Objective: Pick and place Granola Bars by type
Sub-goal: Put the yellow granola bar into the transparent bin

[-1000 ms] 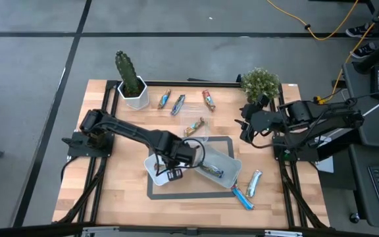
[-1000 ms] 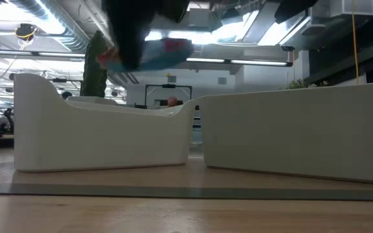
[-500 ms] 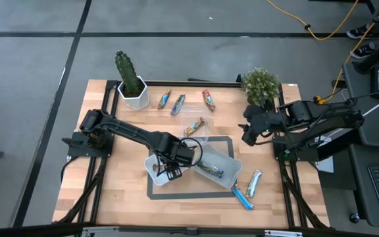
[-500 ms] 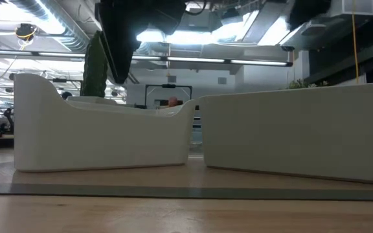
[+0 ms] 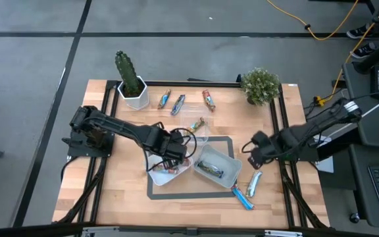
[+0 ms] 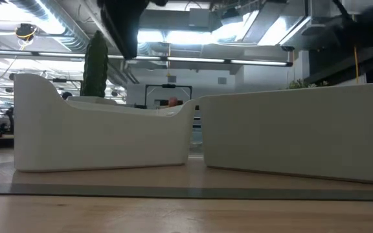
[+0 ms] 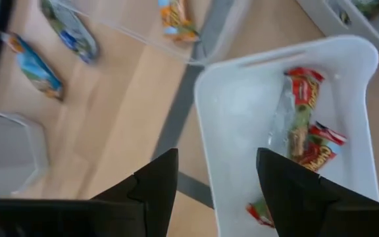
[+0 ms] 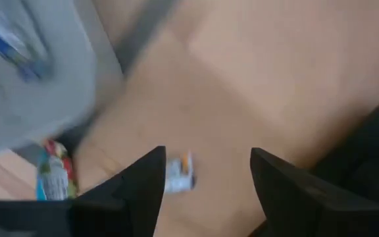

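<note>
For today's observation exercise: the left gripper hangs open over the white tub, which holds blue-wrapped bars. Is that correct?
Not quite. The left wrist view shows the bars in the white tub are red-orange, not blue. The rest holds: the left gripper hangs open over that tub.

Two dark jointed arms, black cabling, blunt black fingers (image 7: 156, 191)

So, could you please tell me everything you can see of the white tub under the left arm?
The white tub is an oblong, open-topped bin of smooth matte plastic, with rounded corners and a dip in one rim. It sits upright on the wooden table, inside the grey outlined square, close beside the grey tub. Red-orange granola bars lie on its floor. The left claw hangs open over its rim, not touching it.
</note>
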